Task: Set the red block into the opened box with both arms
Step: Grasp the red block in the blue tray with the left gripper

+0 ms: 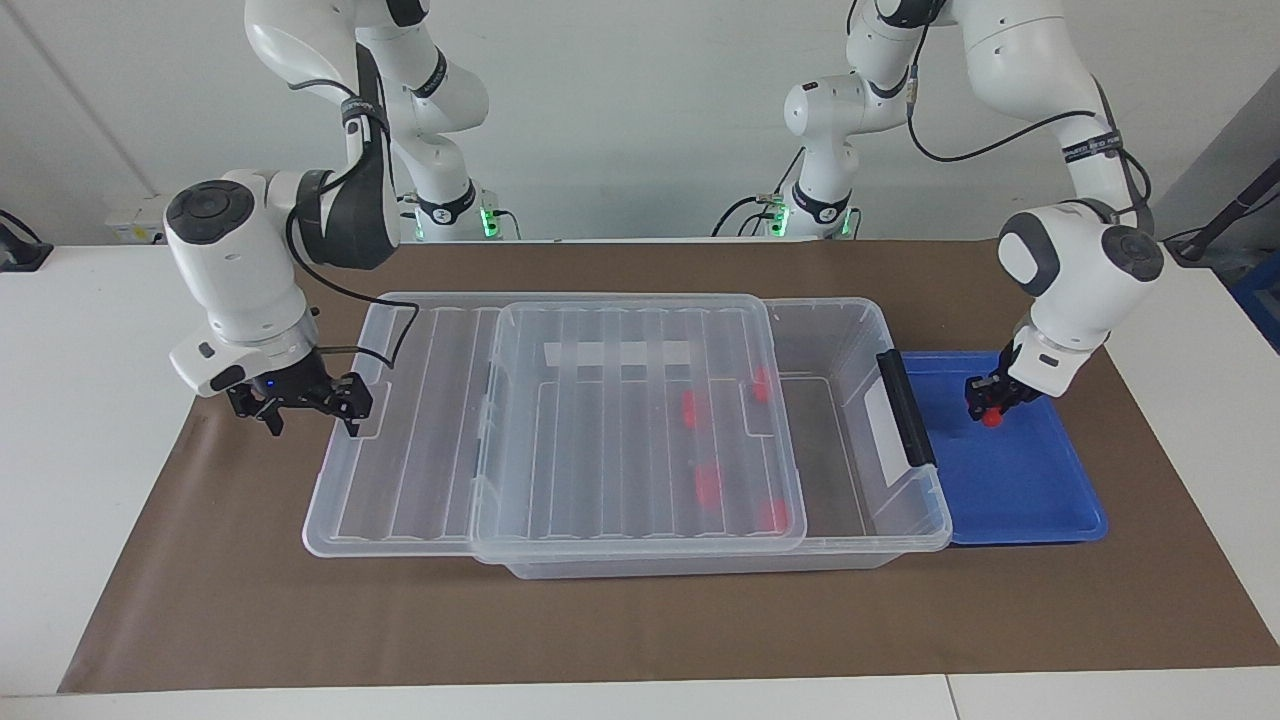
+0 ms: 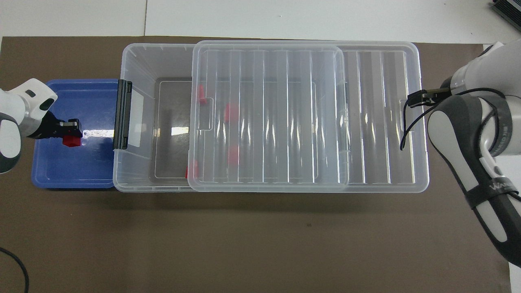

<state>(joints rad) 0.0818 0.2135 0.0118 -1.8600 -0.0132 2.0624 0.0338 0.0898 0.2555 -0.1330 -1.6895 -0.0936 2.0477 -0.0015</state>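
Red block (image 1: 990, 418) is sitting pinched in the left gripper (image 1: 991, 402) over the blue tray (image 1: 1040, 500), ready for carrying. Right gripper (image 1: 345, 400), jaws spread, is hooking the lid (image 1: 640, 420) aside, exposing the box (image 1: 850, 440).

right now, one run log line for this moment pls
left pincer: shut on red block over blue tray | right pincer: at lid edge | box: part open
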